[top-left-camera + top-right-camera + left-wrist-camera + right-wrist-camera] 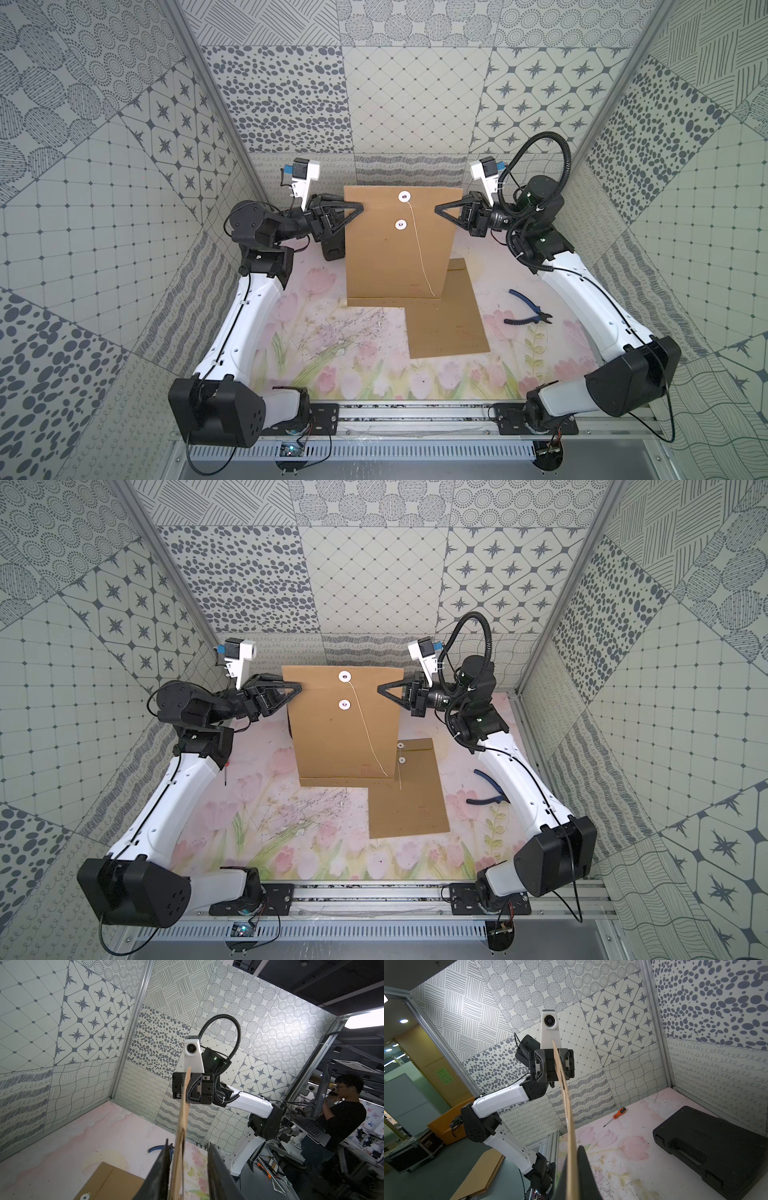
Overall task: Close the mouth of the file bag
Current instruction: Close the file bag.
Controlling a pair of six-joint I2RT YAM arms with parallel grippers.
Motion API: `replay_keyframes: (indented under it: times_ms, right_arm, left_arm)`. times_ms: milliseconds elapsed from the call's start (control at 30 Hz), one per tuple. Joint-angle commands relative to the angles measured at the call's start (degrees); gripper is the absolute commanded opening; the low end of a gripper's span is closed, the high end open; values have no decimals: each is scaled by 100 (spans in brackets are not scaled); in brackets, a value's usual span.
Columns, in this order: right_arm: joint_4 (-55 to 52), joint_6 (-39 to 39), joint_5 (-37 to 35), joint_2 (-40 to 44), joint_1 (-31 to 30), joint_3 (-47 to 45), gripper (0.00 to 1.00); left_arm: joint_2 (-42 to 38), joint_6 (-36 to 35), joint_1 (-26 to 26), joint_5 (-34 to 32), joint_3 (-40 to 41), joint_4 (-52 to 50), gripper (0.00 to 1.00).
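A brown paper file bag [399, 249] [345, 733] stands upright in mid-air between my two grippers. On its front are an upper white disc [403, 196] and a lower white disc [401, 224]. A thin string [419, 253] hangs loose from the upper disc. My left gripper [360, 205] [188, 1147] is open around the bag's left edge [182, 1115]: one finger touches the paper, the other stands apart. My right gripper [436, 209] [572, 1159] is shut on the bag's right edge [566, 1105].
A second brown file bag [449, 324] [409, 808] lies flat on the flowered table, right of centre. Blue-handled pliers [528, 311] lie further right. A black case [708, 1147] [332, 245] sits behind the held bag, with an orange screwdriver [616, 1114] nearby. Patterned walls enclose three sides.
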State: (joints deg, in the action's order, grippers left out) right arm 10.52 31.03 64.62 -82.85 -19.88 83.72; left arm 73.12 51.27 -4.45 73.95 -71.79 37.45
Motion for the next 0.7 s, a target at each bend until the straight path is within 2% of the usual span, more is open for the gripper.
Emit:
replay_keyframes:
  times_ms: [0,100,233,367,467,500,533,600,667]
  right_arm:
    - [152,-97,67,59,-64,265,0]
    - [134,-97,120,23,-86,297,0]
    - [153,-62,117,-29,-90,285,0]
    - [176,-44,-26,-29,-95,219,0]
    - [3,-152,-423,46,-69,110,29]
    - [-99,-242,-617,103,-54,51,42]
    - [-228,-341,-856,185,-58,-13,48]
    - [-383,-582,-1557,468,-62,-339,57]
    - [-611,-775,-2365,792,-81,-692,58]
  left_arm:
    - [-45,-907,-66,-197,-149,-1064,25]
    - [-19,-1016,-70,-336,-264,-1255,12]
    - [9,-903,-78,-604,-302,-1200,0]
    - [-23,-483,-79,-943,-156,-782,0]
    - [-104,-334,-79,-1307,-90,-678,0]
    - [-122,-367,-70,-1449,-146,-805,0]
    - [-133,-395,-58,-1582,-219,-924,0]
    - [-135,-401,-38,-1865,-431,-1242,0]
    - [-143,-340,1,-2172,-630,-1549,0]
